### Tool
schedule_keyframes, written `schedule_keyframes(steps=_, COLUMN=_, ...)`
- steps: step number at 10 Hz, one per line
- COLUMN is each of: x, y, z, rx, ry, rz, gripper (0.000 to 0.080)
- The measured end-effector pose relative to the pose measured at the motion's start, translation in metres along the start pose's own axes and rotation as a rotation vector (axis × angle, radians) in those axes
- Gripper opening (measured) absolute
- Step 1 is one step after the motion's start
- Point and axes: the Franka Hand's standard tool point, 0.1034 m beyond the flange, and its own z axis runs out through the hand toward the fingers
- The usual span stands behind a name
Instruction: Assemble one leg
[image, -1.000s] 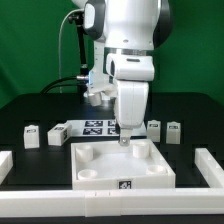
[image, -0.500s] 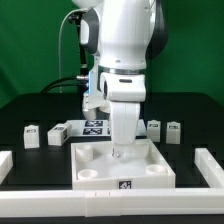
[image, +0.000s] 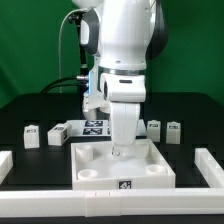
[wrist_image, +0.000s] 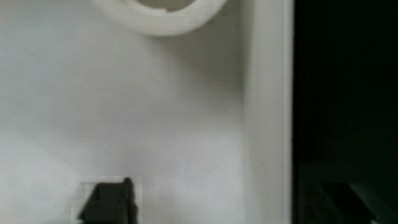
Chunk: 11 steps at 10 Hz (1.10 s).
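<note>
The white tabletop (image: 120, 172) lies in the middle of the black table. Four small white legs with marker tags lie behind it: two at the exterior view's left (image: 32, 135) (image: 57, 132), two at its right (image: 154, 128) (image: 175, 131). My gripper (image: 119, 150) points straight down at the tabletop's far wall, away from every leg. In the wrist view the gripper (wrist_image: 222, 205) is open, one dark fingertip (wrist_image: 107, 203) over the tabletop's floor, the other faint over the dark table. The wall (wrist_image: 267, 110) runs between them. A corner hole (wrist_image: 169, 12) shows. No leg appears in the wrist view.
The marker board (image: 93, 126) lies behind the tabletop, partly hidden by my arm. White rails stand at the exterior view's left (image: 6, 164) and right (image: 211, 164) front edges. A cable (image: 66, 50) hangs behind the arm.
Between one second and half a second ago the arm came down and shifted slightly left, bringing the gripper onto the tabletop's far wall. Since then only the gripper's fingers have moved, closing.
</note>
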Motion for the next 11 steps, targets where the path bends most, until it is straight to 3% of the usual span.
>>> schedule_keyframes(steps=1, x=0.0, y=0.0, z=0.0, rx=0.001, ry=0.0, rz=0.0, gripper=0.019)
schedule_keyframes(steps=2, x=0.0, y=0.0, z=0.0, rx=0.001, ry=0.0, rz=0.0, gripper=0.019)
schedule_keyframes(steps=3, x=0.0, y=0.0, z=0.0, rx=0.0, ry=0.0, rz=0.0, gripper=0.0057)
schedule_keyframes(steps=9, x=0.0, y=0.0, z=0.0, rx=0.001, ry=0.0, rz=0.0, gripper=0.0058)
schedule_keyframes(steps=11, x=0.016, y=0.005, z=-0.002, rx=-0.002, ry=0.002, rz=0.032, gripper=0.0058)
